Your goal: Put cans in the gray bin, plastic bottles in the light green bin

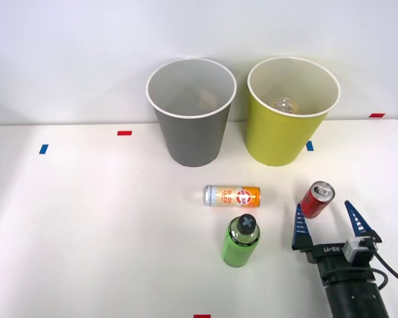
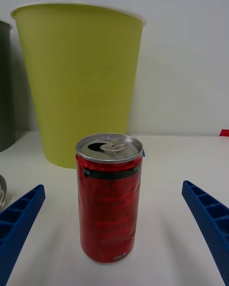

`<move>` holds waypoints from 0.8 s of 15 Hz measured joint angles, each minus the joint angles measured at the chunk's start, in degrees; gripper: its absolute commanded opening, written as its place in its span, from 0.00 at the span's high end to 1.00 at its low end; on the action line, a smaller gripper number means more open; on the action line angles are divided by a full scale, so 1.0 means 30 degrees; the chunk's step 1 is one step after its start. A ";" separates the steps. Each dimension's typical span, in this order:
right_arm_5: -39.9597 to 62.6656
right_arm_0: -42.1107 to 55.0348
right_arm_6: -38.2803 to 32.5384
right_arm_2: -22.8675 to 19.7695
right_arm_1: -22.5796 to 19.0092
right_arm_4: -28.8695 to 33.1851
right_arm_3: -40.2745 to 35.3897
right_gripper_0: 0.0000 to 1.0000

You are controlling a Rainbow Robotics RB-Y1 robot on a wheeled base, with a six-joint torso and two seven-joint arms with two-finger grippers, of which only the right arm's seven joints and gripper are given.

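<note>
White tabletop (image 1: 86, 218) backed by a plain pale wall carries everything, with small blue and red tape marks along its far edge. Furthest left of the task's things stands the gray bin (image 1: 190, 112), upright at the far side; in front of it, nearer the robot, the silver-and-orange can (image 1: 232, 195) lies on its side, and just near of that the green bottle (image 1: 241, 241) stands with its black cap up. To the right of the gray bin is the light green bin (image 1: 292, 111) (something rounded and pale already rests inside it). Right again and nearer, the red can (image 1: 316, 199) stands upright, its opened silver top showing. The right gripper (image 1: 328, 225) sits just near of this can, its blue fingers (image 2: 19, 217) spread wide apart and holding nothing, the can centred in the gap. To grasp it well, I judge the arm should advance straight until the fingers flank the can's middle, then close evenly so it doesn't tip.
</note>
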 measured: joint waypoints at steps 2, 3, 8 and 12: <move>-0.0010 -0.0940 -0.0036 -0.0098 -0.0007 -0.0063 0.0797 0.00; -0.0003 -0.1346 -0.0063 -0.0143 -0.0023 -0.0106 0.1105 0.00; 0.0764 -0.2203 -0.0129 -0.0151 -0.0063 -0.0197 0.1363 0.00; 0.1391 -0.2680 -0.0161 -0.0184 -0.0121 -0.0328 0.1373 0.00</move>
